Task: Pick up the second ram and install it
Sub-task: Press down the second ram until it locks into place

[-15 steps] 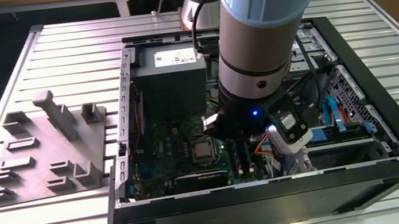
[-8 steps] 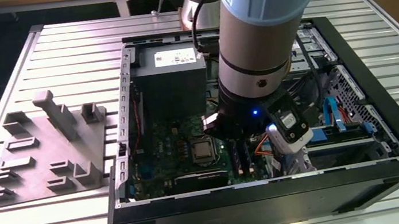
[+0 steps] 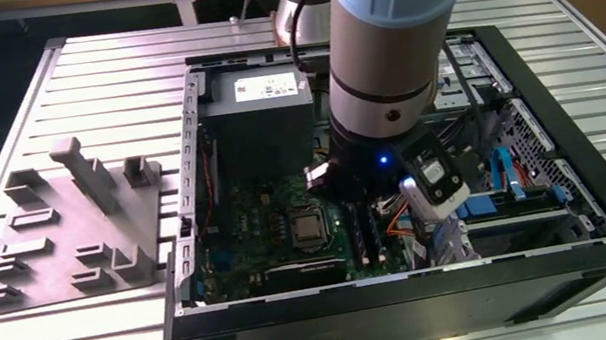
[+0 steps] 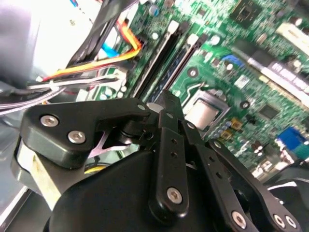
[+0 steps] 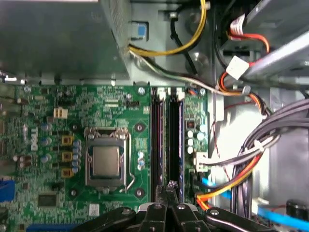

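Hovering low inside the open black computer case (image 3: 592, 224), the black tool (image 5: 169, 186) has its fingers pinched together, gripping nothing, directly above the slim dark-blue second ram (image 5: 175, 140). That strip sits upright in its slot on the green motherboard (image 5: 63, 121), beside the silver processor (image 5: 105, 160). Beyond, a grey plastic holder tray (image 3: 65, 236) rests on the ribbed metal worktop (image 3: 92, 83).
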{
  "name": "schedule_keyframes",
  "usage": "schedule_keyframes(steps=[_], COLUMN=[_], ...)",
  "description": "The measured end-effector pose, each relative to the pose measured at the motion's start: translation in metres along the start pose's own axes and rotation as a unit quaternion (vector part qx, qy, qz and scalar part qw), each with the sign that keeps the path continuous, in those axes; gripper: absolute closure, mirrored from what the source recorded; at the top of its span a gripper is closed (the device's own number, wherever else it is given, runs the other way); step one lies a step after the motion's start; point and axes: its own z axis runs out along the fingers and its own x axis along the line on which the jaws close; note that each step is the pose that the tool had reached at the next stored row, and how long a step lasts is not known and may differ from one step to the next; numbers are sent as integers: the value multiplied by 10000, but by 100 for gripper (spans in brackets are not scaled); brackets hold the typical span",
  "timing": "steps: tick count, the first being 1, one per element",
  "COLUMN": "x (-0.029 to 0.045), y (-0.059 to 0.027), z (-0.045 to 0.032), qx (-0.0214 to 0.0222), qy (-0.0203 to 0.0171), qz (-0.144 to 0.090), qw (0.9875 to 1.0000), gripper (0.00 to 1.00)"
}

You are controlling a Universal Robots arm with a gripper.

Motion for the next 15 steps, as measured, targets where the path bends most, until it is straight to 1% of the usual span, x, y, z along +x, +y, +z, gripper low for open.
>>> schedule_keyframes(steps=[4,6,10,15], x=[1,1,0,0], y=[119,125,127,127], z=[8,5,-31,-32], qx=[-1,0,3,9], qy=[0,0,0,0], qz=[0,-1,-1,-1], qw=[10000,10000,10000,10000], gripper=[90,90,90,90])
